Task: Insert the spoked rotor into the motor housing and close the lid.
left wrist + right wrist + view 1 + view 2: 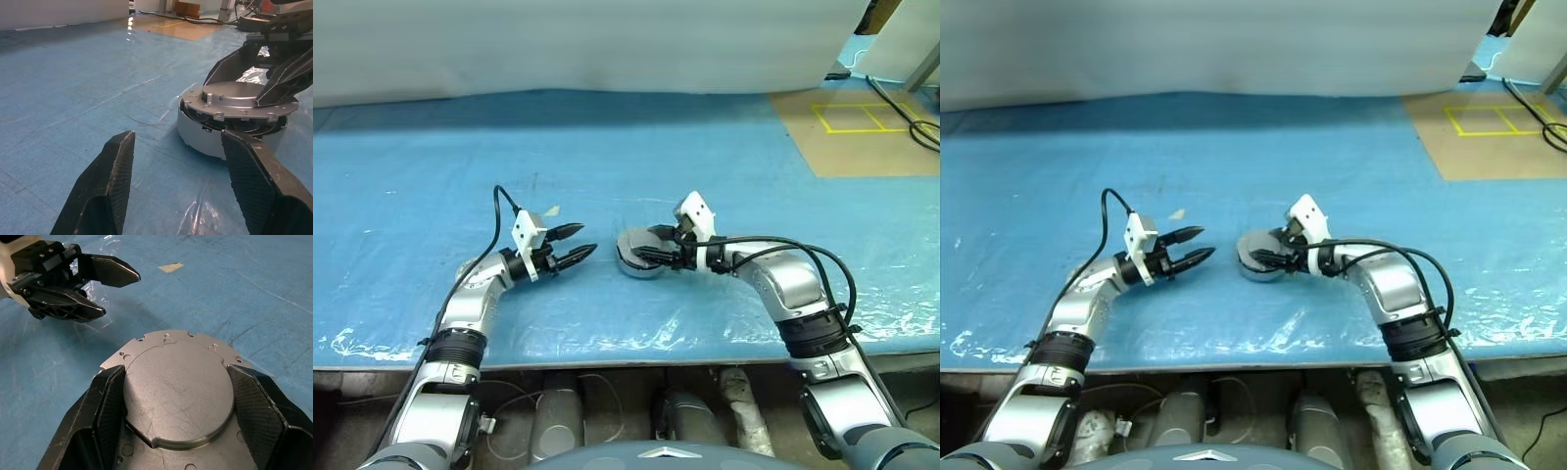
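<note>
Blue table cover (607,147) across most of the frame. Silver motor housing (198,137) near the middle of the left eye view, flat on the cover. Grey lid (178,391) on top of it, a little tilted, dark gap under the rim. Right gripper (178,404) just right of centre, clamped on the lid's raised round part, one finger each side. Left gripper (576,244) left of centre, fingers apart, holding nothing, near the housing but not touching.

Bright, even overhead light, glare streaks on the blue plastic sheet (607,333), soft shadows, sharp focus.
</note>
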